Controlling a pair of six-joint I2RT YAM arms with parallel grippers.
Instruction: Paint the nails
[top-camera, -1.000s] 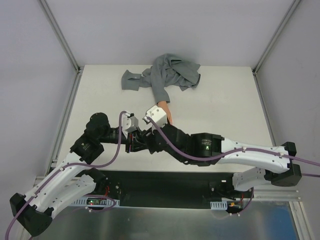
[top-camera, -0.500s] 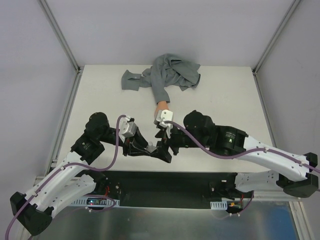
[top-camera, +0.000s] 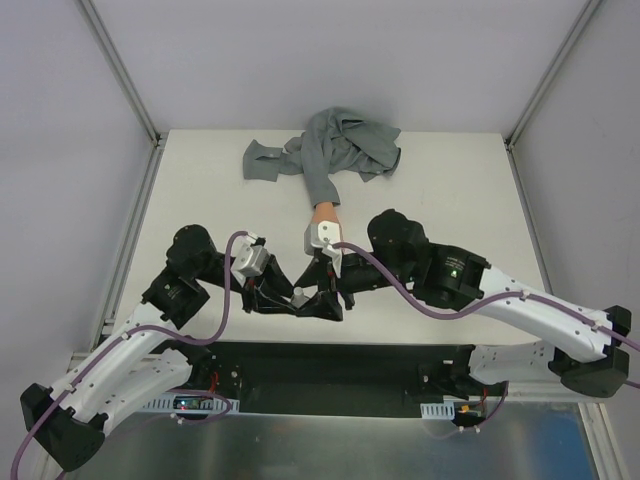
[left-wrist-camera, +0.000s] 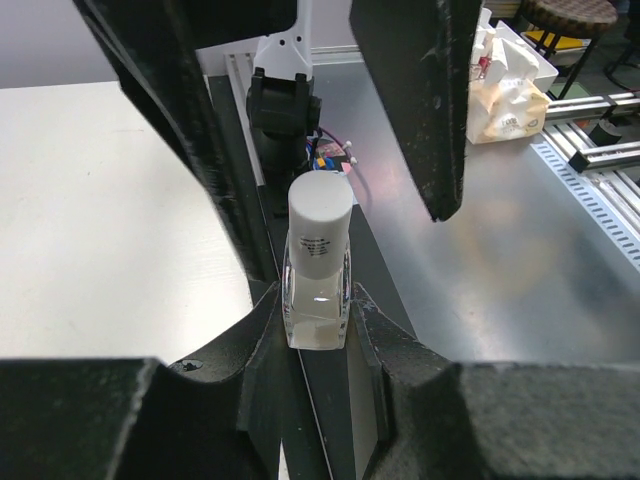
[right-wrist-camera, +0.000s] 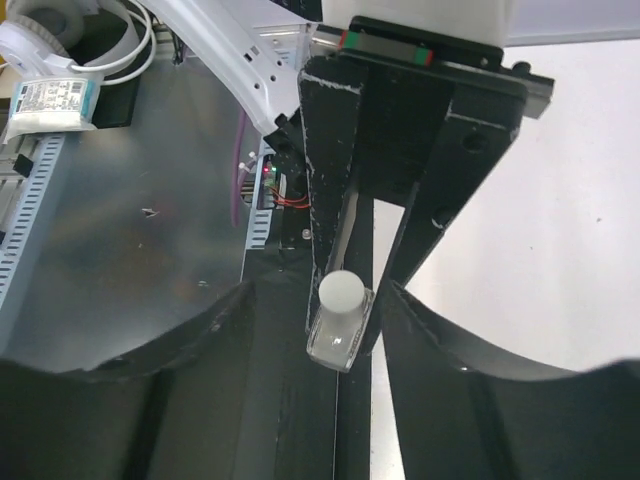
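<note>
My left gripper (left-wrist-camera: 318, 300) is shut on a small clear glass bottle (left-wrist-camera: 318, 295) with a white cap (left-wrist-camera: 320, 215), held upright near the table's front edge. From above, the bottle (top-camera: 299, 295) sits between the two wrists. My right gripper (right-wrist-camera: 318, 292) is open. Its fingers (right-wrist-camera: 205, 345) straddle the bottle's cap (right-wrist-camera: 342, 293) with a gap on each side. The peach mannequin hand (top-camera: 324, 212) lies just behind the right wrist, its grey sleeve (top-camera: 335, 145) trailing to the back. The nails are hidden under the right wrist's white housing.
The sleeve fabric is bunched at the table's back middle. A dark strip (top-camera: 330, 372) and a metal shelf run along the near edge below both grippers. A tissue pack (left-wrist-camera: 505, 95) lies on the metal surface off the table.
The right arm has turned its gripper and shifted it toward the front, around the bottle's cap. The left gripper has shifted slightly with the bottle.
</note>
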